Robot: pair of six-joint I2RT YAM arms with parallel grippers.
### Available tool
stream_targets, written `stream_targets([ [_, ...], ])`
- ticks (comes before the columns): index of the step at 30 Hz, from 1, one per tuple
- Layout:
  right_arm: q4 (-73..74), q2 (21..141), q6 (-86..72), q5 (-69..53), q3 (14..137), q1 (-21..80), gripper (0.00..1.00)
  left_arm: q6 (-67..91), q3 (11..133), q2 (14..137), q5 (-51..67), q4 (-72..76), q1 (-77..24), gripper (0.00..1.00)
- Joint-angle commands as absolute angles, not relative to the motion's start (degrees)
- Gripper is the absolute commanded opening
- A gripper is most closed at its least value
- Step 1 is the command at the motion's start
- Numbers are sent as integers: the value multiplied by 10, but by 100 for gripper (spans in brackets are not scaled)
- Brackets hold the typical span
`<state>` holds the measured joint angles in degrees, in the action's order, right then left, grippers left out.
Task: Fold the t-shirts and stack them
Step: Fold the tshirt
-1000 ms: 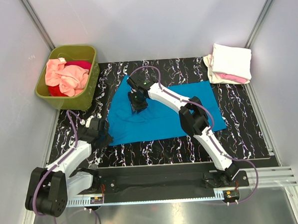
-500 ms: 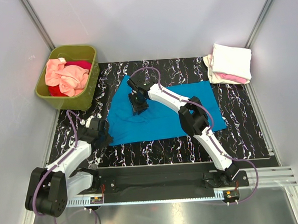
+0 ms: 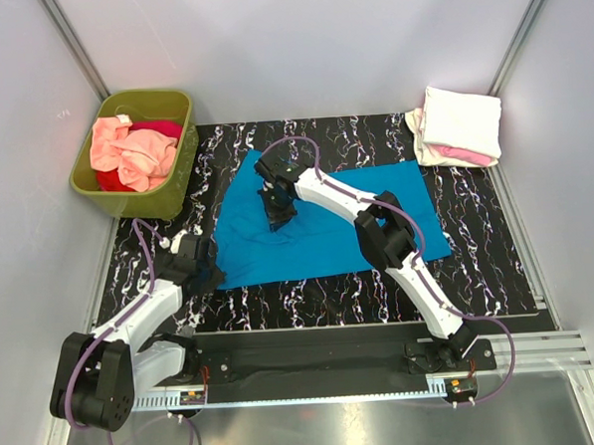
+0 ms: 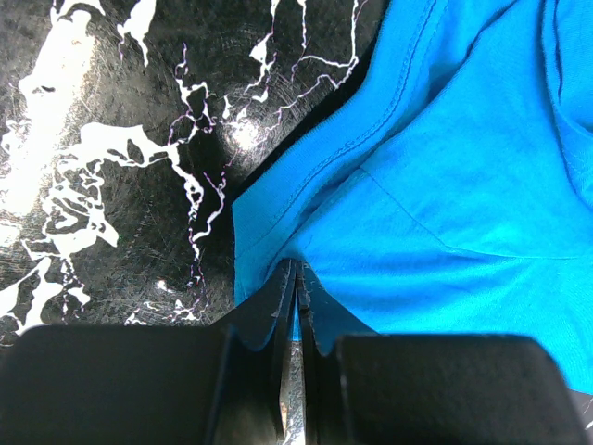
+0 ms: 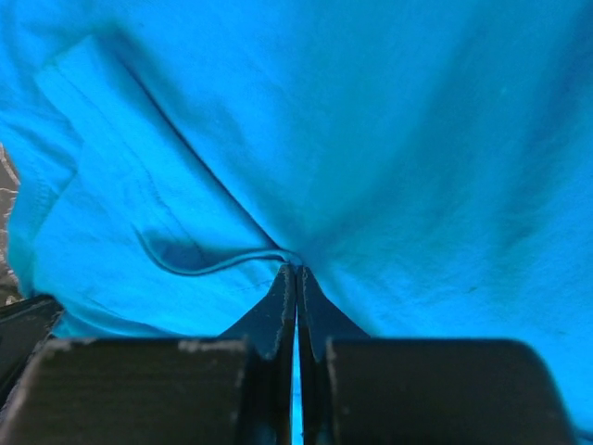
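Left gripper (image 4: 295, 281) pinches the near-left hem of the blue t-shirt (image 3: 377, 228), jaws pressed together on cloth. Farther in, the right gripper (image 5: 295, 278) is clamped on a raised fold (shirt otherwise spread on the marbled mat (image 3: 479, 273)). Beyond lie folded cream-and-pink shirts (image 3: 459, 124) at far right and an olive tub (image 3: 126, 200) at far left.

red t-shirt (image 3: 161, 128) mostly buried under salmon t-shirt (image 3: 124, 152), pink t-shirt (image 3: 470, 156) barely showing beneath cream t-shirts (image 3: 461, 122)
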<state>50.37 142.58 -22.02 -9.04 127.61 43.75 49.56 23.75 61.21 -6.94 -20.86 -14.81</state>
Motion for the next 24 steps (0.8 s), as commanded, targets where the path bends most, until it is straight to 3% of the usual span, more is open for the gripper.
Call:
stream_targets([
  [1, 489, 1414, -203, -68, 1273, 441, 0, 493, 216, 615, -94, -235, -151, 9],
  [24, 474, 1406, -236, -46, 1252, 379, 0, 496, 221, 623, -99, -239, -156, 9],
])
